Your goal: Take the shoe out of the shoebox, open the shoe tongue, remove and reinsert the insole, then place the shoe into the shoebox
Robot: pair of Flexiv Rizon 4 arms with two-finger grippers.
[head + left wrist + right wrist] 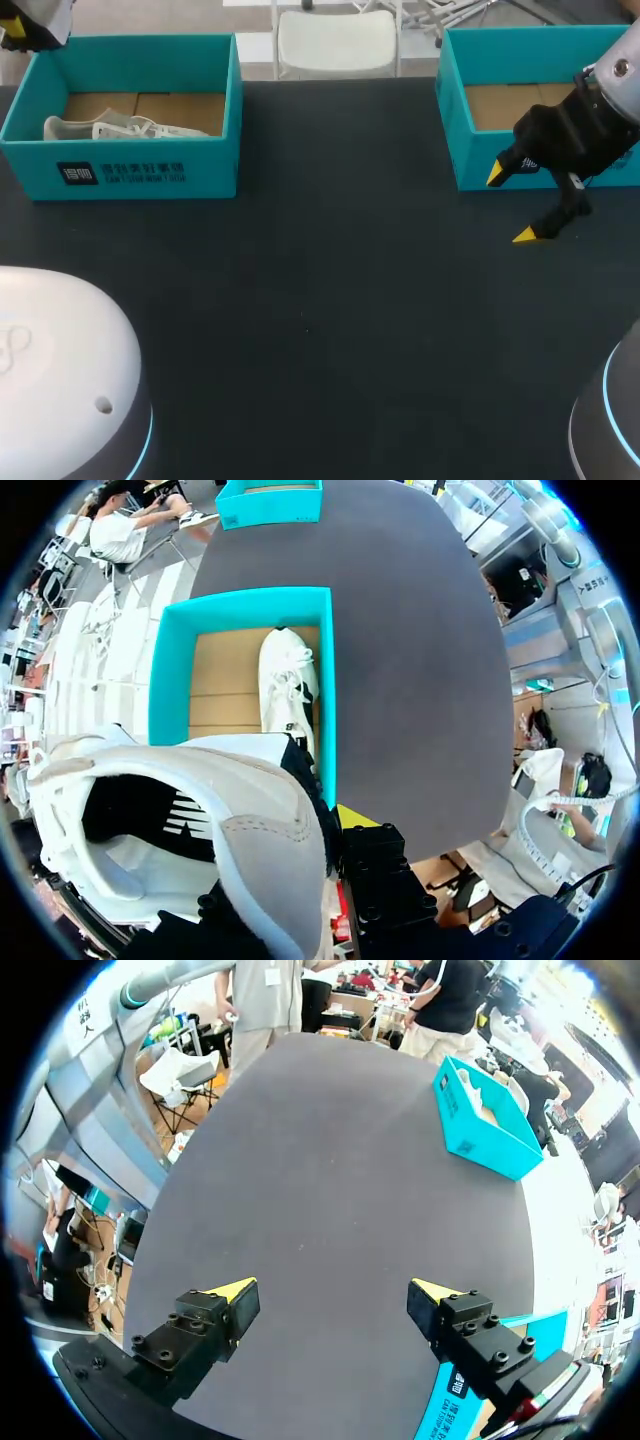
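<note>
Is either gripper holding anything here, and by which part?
Left gripper holds a white shoe by its collar rim, apparently; right gripper is open and empty.

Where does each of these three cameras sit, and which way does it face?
Head: above and behind, looking down on the table; left arm and right gripper show.
Left wrist: above the left shoebox, looking down; one yellow fingertip beside the held shoe.
Right wrist: above the table, looking down at a slant; right gripper open.
All three see the left shoebox.
</note>
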